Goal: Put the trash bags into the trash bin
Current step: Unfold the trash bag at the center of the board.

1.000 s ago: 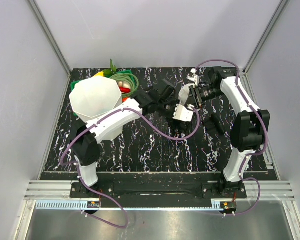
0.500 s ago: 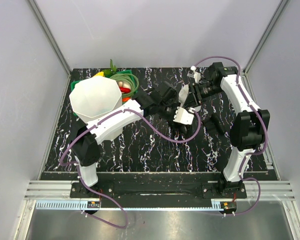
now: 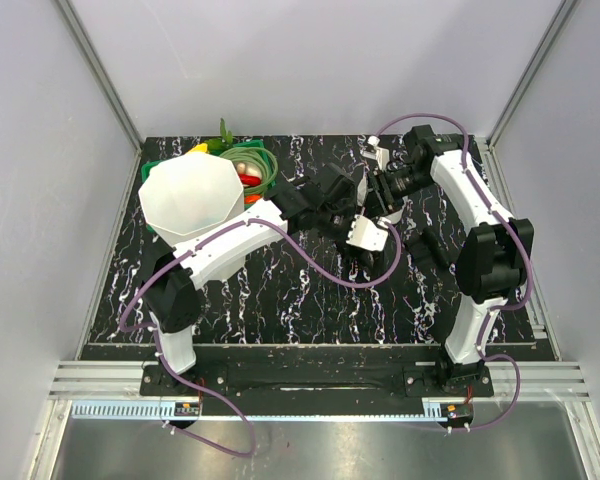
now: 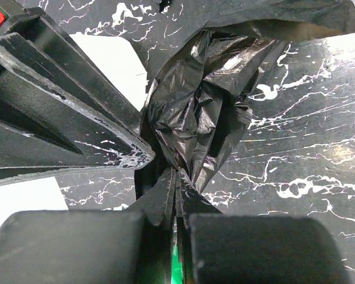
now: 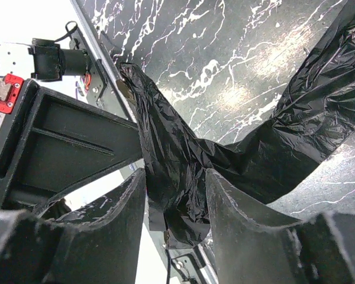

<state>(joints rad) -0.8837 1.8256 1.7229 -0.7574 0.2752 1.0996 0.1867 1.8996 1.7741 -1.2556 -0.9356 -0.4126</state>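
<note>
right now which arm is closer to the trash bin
Left. The left arm passes close beside the trash bin on its near side; the right arm stands at the opposite side of the table, far from it.

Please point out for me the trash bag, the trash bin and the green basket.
trash bag (image 4: pixel 195 112), left wrist view, crumpled middle.
trash bin (image 3: pixel 175 200), top external view, inside wall.
green basket (image 3: pixel 269 168), top external view, right rim.

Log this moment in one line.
left gripper: shut on trash bag | right gripper: astride bag, grip unclear | trash bin: no bag inside
</note>
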